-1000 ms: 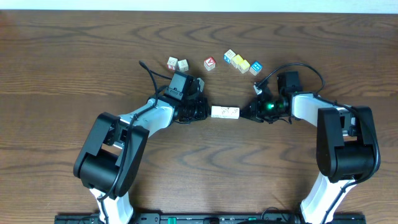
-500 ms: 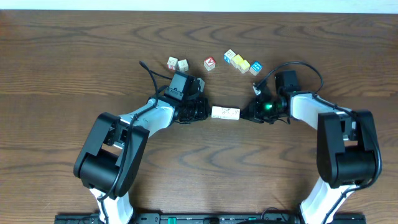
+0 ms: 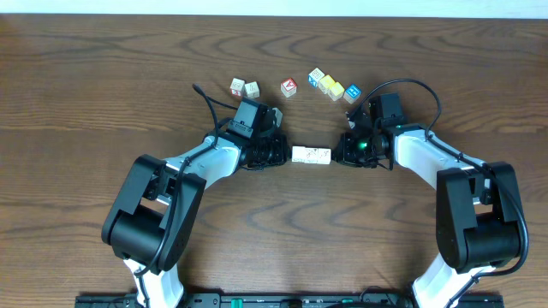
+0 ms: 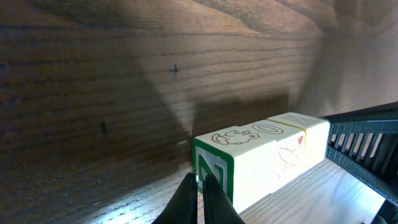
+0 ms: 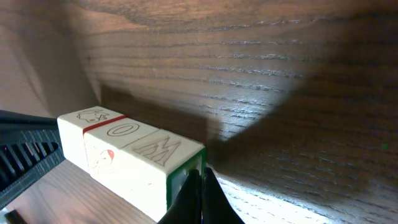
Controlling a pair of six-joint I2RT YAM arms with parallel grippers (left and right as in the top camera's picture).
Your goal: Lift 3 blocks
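Centrally, 3 blocks (image 3: 310, 155) in row (faces read O, M); both jaws clenched.

Right gripper (image 3: 338, 154): has shifted left over the last second; its tips still sit close to the right end of the row of 3 blocks (image 3: 310, 155), with almost no gap in the overhead view.
Wrist camera housing (image 3: 387, 106): has moved left and slightly toward the far edge, now nearer the blue-faced cube (image 3: 352, 92).
Right forearm (image 3: 424, 152): reaches further left and slants more steeply.
Black shoulder link (image 3: 478, 218): sits lower in the overhead view than before.
Cable loop (image 3: 411, 83): has shifted left with the wrist and arches a little higher.
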